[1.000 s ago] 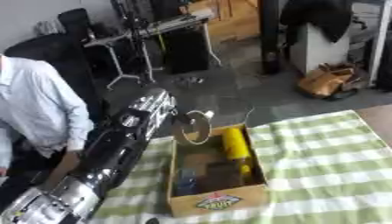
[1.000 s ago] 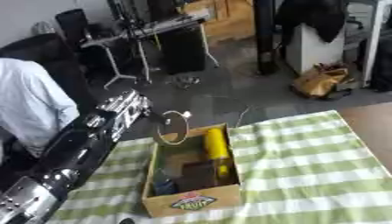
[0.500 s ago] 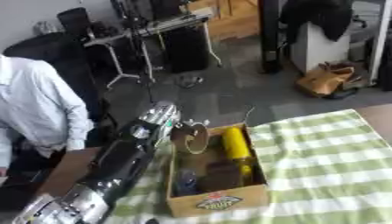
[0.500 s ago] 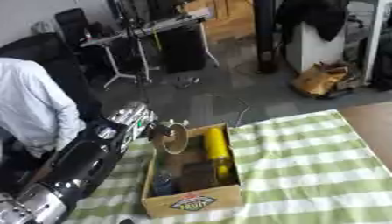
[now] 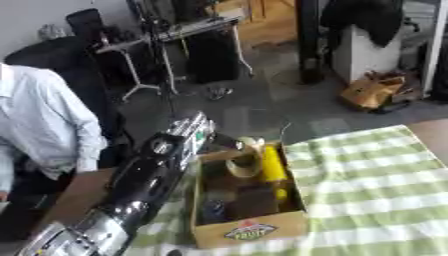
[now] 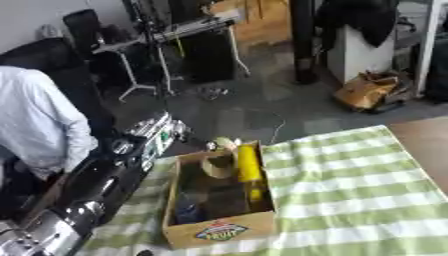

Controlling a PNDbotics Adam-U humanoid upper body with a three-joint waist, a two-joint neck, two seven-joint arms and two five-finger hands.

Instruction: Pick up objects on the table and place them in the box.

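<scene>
Left arm's reaching in from the lower left, black shell w/ silver joints, glossy, and the left hand (image 5: 229, 143) is right at the far-left corner of the box (image 5: 249, 232), over its back end. Fingers blur into a tan, ring-like thing (image 5: 244, 165), prob. a tape roll, hovering at the rim or just inside; can't tell if the fingers are curled on it or straight, so no call on the grip. Right hand: not showing in either view. Box is plain brown cardboard, open top, printed label on the near wall, sitting on a green-and-white checked cloth (image 5: 376, 175), soft-looking, flat. Inside already: a long yellow cylinder (image 5: 273, 167), smooth, prob. plastic, lying along the right wall; a dark flat block (image 6: 226, 200) mid-box; a bluish item (image 6: 186, 212) in the near-left corner, shape unclear. So several things look packed, and the tan ring looks like the one going in now. Cloth around the box, as far as it shows, carries nothing else loose, so I'd judge the job is near its end, tho the near table edge is cut off.
</scene>
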